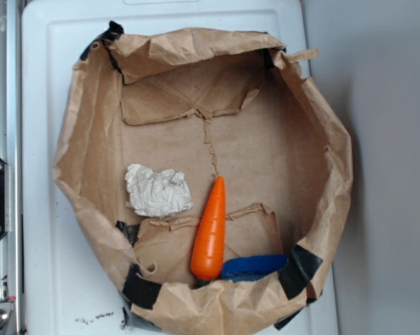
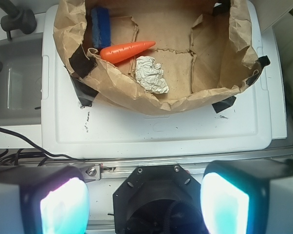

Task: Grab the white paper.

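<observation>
The white paper (image 1: 157, 190) is a crumpled off-white wad lying on the floor of the opened brown paper bag (image 1: 91, 146), just left of the orange carrot (image 1: 211, 230). In the wrist view the white paper (image 2: 151, 74) lies below the carrot (image 2: 127, 50) inside the bag (image 2: 185, 100). My gripper (image 2: 144, 202) is open, its two glowing pads (image 2: 64, 207) far apart with nothing between them. It hangs well short of the bag, over the robot's black base. The gripper does not show in the exterior view.
A blue object (image 1: 254, 266) lies by the carrot's thick end, also seen as the blue object (image 2: 101, 25) in the wrist view. The bag sits on a white lid (image 2: 156, 131). Black tape (image 1: 141, 286) patches the bag's rim. A metal rail (image 1: 4, 139) runs along the left.
</observation>
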`<state>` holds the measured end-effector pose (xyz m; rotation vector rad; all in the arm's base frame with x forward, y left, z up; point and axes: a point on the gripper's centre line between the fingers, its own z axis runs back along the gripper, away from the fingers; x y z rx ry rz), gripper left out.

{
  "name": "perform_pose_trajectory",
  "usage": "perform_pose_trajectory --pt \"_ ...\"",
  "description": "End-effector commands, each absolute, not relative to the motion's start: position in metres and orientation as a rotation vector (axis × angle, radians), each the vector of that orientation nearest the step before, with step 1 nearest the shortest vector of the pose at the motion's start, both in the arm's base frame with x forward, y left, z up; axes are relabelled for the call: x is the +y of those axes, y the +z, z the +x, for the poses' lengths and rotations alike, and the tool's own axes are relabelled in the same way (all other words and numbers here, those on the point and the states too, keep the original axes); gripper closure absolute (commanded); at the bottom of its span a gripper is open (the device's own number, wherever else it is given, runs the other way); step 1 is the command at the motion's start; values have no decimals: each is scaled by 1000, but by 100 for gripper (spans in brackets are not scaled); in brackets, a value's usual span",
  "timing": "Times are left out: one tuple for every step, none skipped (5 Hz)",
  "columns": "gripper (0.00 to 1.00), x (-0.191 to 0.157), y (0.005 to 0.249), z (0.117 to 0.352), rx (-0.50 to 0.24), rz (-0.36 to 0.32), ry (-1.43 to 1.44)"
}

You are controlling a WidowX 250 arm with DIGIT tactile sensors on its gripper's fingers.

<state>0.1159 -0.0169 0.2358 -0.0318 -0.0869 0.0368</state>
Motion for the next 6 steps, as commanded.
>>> perform_pose_trajectory --pt "0 -17 236 116 -87 -32 37" --pt "0 -13 237 158 -128 -31 50" --pt "0 -6 233 189 -130 -14 51" --pt "0 -6 233 189 -130 -14 51" --pt "0 -6 233 189 -130 -14 51" --pt "0 -6 233 189 -130 -14 51"
